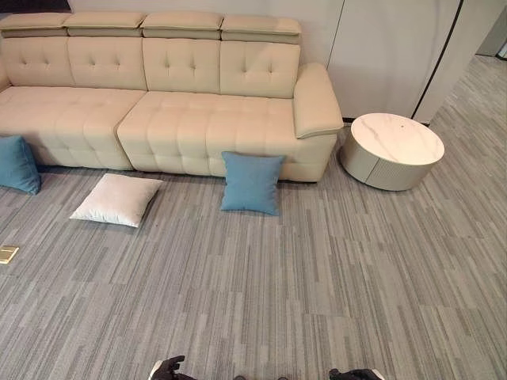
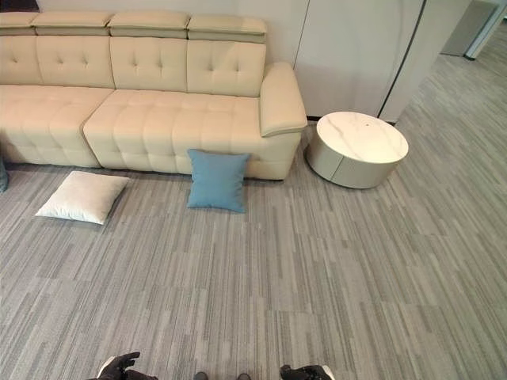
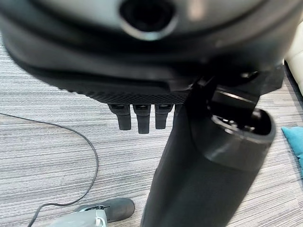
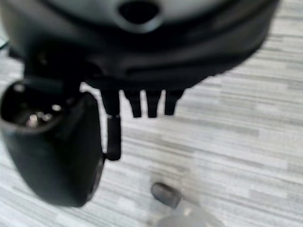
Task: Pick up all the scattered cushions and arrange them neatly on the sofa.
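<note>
Cushions all on floor, well ahead of both hands: blue cushion [image 1: 252, 182] propped on sofa [image 1: 198, 119] front, white cushion [image 1: 116, 199] flat ahead-left, second blue cushion [image 1: 16, 164] far left. I read left hand [image 1: 168, 369], right hand [image 1: 352, 374] loose, empty, raised; nothing picked yet.

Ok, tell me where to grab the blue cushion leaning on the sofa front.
Take the blue cushion by its top edge, reaching down from above on the carpet side. It stands almost upright against the sofa, so the top edge is free, while its back is against the sofa and its bottom edge rests on the carpet.
</note>
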